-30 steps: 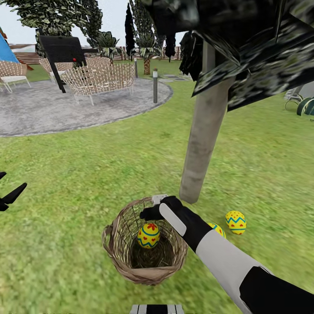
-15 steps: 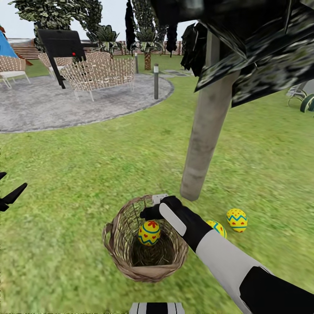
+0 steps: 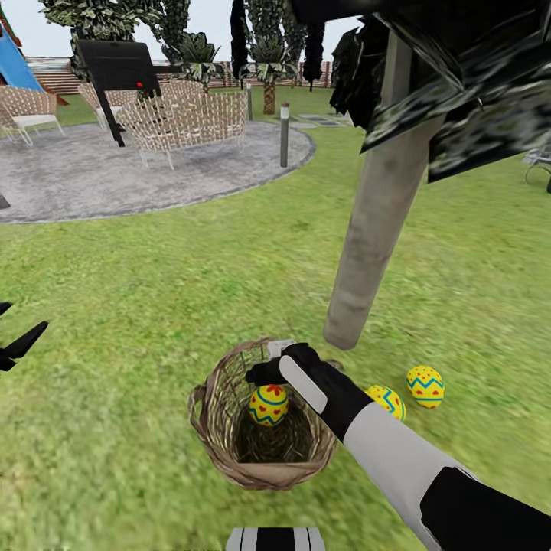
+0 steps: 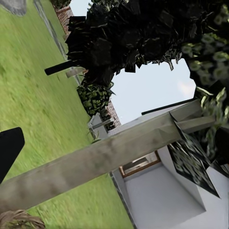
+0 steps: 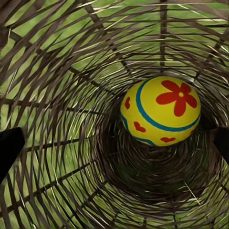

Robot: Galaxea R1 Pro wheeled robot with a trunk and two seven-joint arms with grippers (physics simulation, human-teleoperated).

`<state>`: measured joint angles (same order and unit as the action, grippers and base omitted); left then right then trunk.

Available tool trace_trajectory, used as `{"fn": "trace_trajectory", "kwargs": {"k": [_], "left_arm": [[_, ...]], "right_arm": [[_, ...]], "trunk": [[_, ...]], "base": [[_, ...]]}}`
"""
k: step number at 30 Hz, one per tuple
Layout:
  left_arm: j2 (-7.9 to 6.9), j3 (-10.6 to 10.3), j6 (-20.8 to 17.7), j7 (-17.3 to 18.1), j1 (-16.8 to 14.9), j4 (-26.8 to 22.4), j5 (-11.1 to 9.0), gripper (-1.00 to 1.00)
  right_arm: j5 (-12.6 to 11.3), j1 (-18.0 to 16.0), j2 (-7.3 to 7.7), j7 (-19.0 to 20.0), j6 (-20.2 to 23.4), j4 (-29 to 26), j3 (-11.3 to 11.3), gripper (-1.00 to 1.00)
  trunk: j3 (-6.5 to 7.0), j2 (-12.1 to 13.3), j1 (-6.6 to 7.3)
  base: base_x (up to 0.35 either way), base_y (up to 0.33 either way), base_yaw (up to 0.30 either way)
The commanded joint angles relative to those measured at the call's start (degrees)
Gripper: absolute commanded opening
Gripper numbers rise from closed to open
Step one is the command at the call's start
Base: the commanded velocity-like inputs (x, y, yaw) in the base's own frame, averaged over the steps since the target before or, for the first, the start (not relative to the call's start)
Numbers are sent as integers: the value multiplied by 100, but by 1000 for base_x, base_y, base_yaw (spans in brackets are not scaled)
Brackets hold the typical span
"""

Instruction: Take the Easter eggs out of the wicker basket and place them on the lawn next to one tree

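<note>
The wicker basket point(image 3: 229, 451) stands on the lawn point(image 3: 153, 291) just in front of the tree point(image 3: 375, 222). One Easter egg point(image 3: 268, 405) lies inside the basket, yellow with a red flower. My right gripper point(image 3: 264, 375) hangs over the basket's far rim. In the right wrist view it is open point(image 5: 114, 145) and points down at that egg point(image 5: 161, 110), its fingertips point(image 5: 9, 148) wide apart above it. Two more eggs point(image 3: 386, 399) point(image 3: 425, 386) lie on the grass by the trunk's foot. My left gripper point(image 3: 11, 337) hangs open at the left, holding nothing.
A grey paved circle point(image 3: 115, 176) with woven chairs point(image 3: 184, 122) and a short lamp post point(image 3: 284, 134) lies far behind. The tree's dark canopy point(image 3: 459, 69) hangs low over the right side. The left wrist view looks at the trunk point(image 4: 95, 162) and a white house point(image 4: 157, 195).
The whole picture has shifted a little, so the camera has moved. The basket and its egg now sit slightly closer under my right gripper. The eggs have not moved on the grass.
</note>
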<state>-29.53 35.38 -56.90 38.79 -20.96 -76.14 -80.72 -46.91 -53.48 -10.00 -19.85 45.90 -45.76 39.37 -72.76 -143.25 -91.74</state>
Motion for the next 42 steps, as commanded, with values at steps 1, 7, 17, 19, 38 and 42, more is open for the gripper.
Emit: {"fn": "trace_trajectory", "kwargs": {"k": [1,7,17,19,38,42], "left_arm": [[0,3,-23,23,-5,3,11,100],[0,4,-31,24,-5,3,4,100],[0,4,-32,24,-5,3,4,100],[0,4,-32,24,-5,3,4,100],[0,4,-32,24,-5,3,4,100],[0,4,-32,24,-5,3,4,100]], "right_arm": [[-55,-4,0,-54,7,-4,10,100],[-55,-4,0,-54,-3,-3,2,100],[-58,-4,0,-188,-23,45,-8,100],[-62,-4,0,-216,-27,35,-8,100],[-68,-4,0,-230,-28,32,-8,100],[-69,-4,0,-230,-28,51,-8,100]], "trunk": [[-14,-2,1],[-70,-2,1],[-158,-2,1],[-163,-2,1],[-177,-2,1],[-210,-2,1]], "base": [[0,0,105],[0,0,105],[0,0,26],[0,0,-12],[0,0,-190],[0,0,-6]]}}
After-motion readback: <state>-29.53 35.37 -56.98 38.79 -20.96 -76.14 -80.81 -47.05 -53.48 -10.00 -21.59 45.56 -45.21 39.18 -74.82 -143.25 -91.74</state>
